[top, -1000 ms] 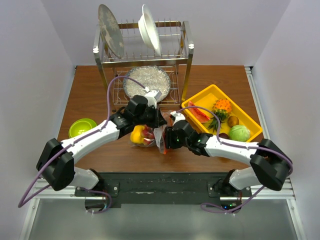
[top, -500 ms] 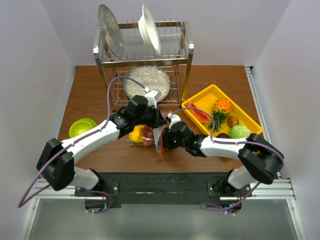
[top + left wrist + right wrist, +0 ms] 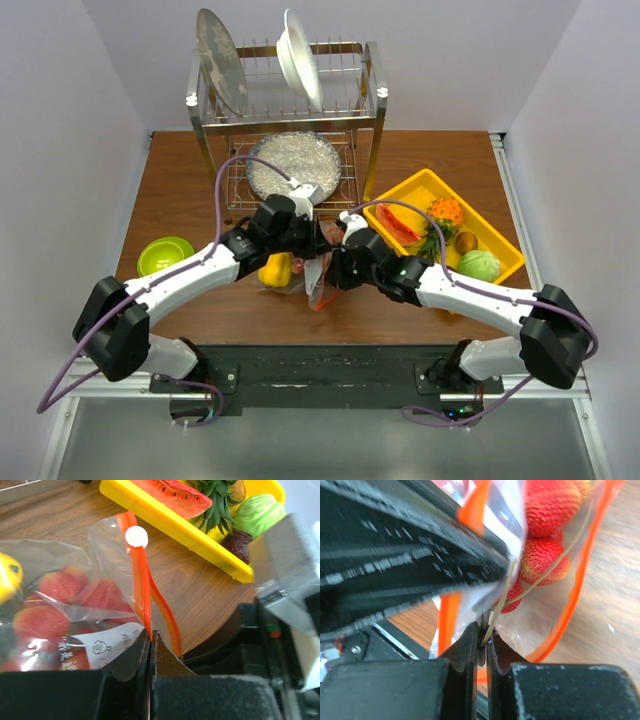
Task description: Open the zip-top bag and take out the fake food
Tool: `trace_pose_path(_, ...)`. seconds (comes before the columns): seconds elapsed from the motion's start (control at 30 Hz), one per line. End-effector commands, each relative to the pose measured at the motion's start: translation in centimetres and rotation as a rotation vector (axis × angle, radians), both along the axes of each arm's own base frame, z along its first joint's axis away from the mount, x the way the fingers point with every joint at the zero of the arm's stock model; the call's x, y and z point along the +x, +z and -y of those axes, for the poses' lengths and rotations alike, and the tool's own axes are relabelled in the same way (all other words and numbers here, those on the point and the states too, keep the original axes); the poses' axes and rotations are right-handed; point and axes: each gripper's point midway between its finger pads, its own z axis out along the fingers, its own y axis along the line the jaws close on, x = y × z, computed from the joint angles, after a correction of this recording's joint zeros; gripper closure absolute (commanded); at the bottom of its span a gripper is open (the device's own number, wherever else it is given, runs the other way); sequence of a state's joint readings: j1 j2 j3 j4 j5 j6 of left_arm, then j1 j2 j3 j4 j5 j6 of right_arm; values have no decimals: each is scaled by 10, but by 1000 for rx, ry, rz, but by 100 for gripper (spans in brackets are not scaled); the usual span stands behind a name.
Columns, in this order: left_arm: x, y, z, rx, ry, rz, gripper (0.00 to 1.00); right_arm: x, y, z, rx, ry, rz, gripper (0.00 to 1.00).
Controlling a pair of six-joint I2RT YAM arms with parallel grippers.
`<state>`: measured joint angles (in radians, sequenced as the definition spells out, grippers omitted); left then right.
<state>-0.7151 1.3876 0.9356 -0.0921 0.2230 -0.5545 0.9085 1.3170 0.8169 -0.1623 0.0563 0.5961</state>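
Observation:
The zip-top bag (image 3: 313, 285) hangs crinkled between both arms at the table's front centre, its orange-red zipper strip (image 3: 143, 587) partly parted. Inside it is fake food: red pieces (image 3: 56, 586) and a yellow pepper (image 3: 276, 270). My left gripper (image 3: 150, 636) is shut on one side of the strip, beside the white label (image 3: 107, 644). The right gripper (image 3: 484, 639) is shut on a thin tan string inside the bag's mouth, with red pieces (image 3: 543, 562) just beyond its tips. From above, the left gripper (image 3: 322, 244) and right gripper (image 3: 336, 270) almost touch.
A yellow tray (image 3: 497, 272) at the right holds a watermelon slice (image 3: 397, 224), pineapple (image 3: 443, 213), cabbage (image 3: 479, 265) and brown pieces. A dish rack (image 3: 290, 115) with a plate and a bowl stands at the back over a silvery pan (image 3: 293, 163). A green bowl (image 3: 164, 254) sits left.
The right gripper has shut on a thin tan string and moved up, close against the left gripper. The left gripper keeps its hold on the zipper strip.

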Motion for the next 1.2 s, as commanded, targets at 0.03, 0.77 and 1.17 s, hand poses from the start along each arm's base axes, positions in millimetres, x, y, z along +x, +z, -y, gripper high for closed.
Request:
trace_pose_path(0.03,11,23,-6,-18,38,124,100,1,29,27,-76,-43,41,100)
trace_pose_path(0.77,-7,12,-7,-53,-20,158,100,3,61,19,-133,-4,-31,100)
trace_pose_path(1.17,21,0,-27,-2,133,133,100,-32,73,51,-124,30,-52,100)
